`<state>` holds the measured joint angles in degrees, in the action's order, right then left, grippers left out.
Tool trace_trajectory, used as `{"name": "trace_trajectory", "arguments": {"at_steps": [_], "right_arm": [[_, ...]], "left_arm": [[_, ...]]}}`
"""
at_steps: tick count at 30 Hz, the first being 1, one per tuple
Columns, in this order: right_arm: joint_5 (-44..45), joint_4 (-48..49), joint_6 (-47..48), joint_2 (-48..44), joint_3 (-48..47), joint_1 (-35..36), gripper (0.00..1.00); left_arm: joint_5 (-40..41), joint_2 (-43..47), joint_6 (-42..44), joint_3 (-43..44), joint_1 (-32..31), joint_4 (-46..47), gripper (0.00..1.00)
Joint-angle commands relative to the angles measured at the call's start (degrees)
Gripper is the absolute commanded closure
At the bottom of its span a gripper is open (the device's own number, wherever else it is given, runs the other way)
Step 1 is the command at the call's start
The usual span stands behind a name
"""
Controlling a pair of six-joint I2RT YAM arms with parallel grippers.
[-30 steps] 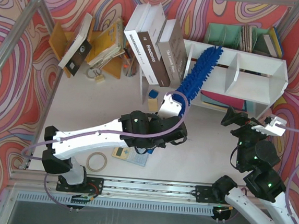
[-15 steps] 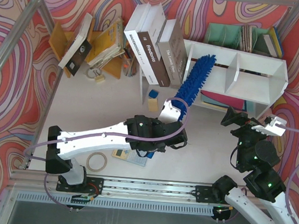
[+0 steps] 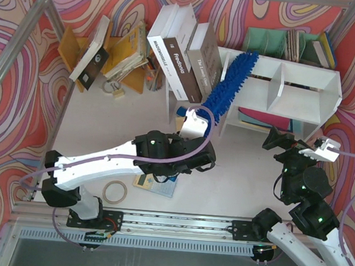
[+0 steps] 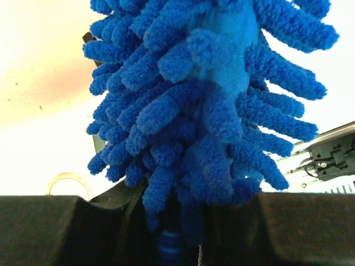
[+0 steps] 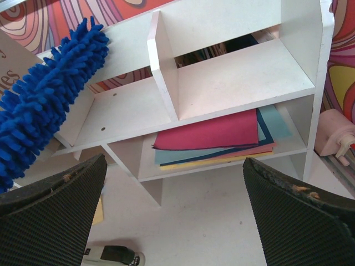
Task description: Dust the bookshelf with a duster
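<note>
L pincer is pinched tight on the duster, right at the base of the fluffy head. In my left wrist cam the black fingers sit either side of the handle stub, and blue fluff fills the middle of the view. Grip looks firm.

From the top cam, the duster runs diag. up and to the right from my L pincer. Its head lies across the left end of the bookshelf and the tip reaches the back edge of the top board. My right wrist cam shows the blue head at the left wall of the left upper compartment. Fluff seems to touch the wall, but I can't say how hard.

R pincer is spread wide w/ nothing between the fingers. It hovers in front of the bookshelf's right half, facing the divider, well apart from the duster.

On the lower level there's a stack of coloured sheets, red on top. Big books lean just left of the shelf, next to the duster head. A tape roll lies on the table near my L arm's base.
</note>
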<state>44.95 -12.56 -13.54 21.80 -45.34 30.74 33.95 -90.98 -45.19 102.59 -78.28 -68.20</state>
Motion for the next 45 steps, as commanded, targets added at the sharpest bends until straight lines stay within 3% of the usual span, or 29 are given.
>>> {"name": "trace_trajectory", "arguments": {"at_steps": [1, 10, 17, 23, 33, 39, 45], "right_arm": [[0.2, -1.0, -0.3, -0.8, 0.1, 0.0, 0.02], [0.8, -1.3, 0.1, -0.7, -1.0, 0.0, 0.01], [-0.3, -9.9, -4.1, 6.4, -13.4, 0.0, 0.01], [-1.5, -18.9, -7.2, 14.4, -27.9, 0.0, 0.01], [4.4, -31.9, -11.1, 24.1, -49.2, 0.0, 0.01], [3.0, -31.7, -7.1, 27.4, -56.9, 0.0, 0.01], [1.2, -29.9, -5.6, 27.9, -57.5, 0.0, 0.01]], "left_arm": [[6.5, 3.0, -1.7, -0.2, 0.5, -0.2, 1.0], [2.0, 2.2, 5.9, 0.5, -1.9, 6.7, 1.0], [2.4, 1.1, 13.0, 4.6, -2.3, 12.1, 1.0], [0.3, -3.5, 18.8, 12.9, -0.9, 12.5, 1.0], [-9.0, -23.6, 21.9, 43.3, 7.8, 0.4, 1.0], [-13.5, -29.3, 24.6, 48.7, 10.0, 1.9, 1.0], [-16.9, -31.5, 25.7, 48.6, 10.3, 3.4, 1.0]]}}
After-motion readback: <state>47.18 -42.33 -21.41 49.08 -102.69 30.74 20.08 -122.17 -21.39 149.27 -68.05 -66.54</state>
